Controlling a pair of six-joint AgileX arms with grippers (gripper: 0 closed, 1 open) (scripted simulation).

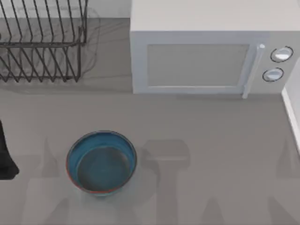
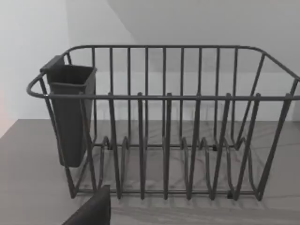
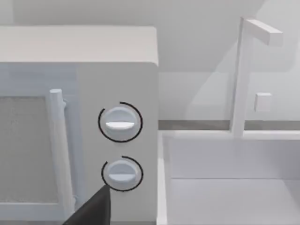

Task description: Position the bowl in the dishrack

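Note:
The bowl (image 1: 101,162) stands upright on the grey table, left of the middle and toward the front; it is blue-glazed with a thin reddish rim. The dishrack (image 1: 42,42) of dark wire stands at the back left, well behind the bowl, and nothing lies in it. In the left wrist view the dishrack (image 2: 164,126) is seen from the front, with a dark corner of my left gripper (image 2: 91,213) low in the picture. My left arm (image 1: 5,154) is a dark shape at the table's left edge, level with the bowl. A dark corner of my right gripper (image 3: 91,211) faces the microwave's knobs.
A white microwave (image 1: 206,51) fills the back middle and right, its door shut, with two knobs (image 3: 120,122) on its right side. A white sink (image 3: 225,187) with a faucet (image 3: 243,70) lies to its right. A dark utensil cup (image 2: 70,112) hangs on the rack's end.

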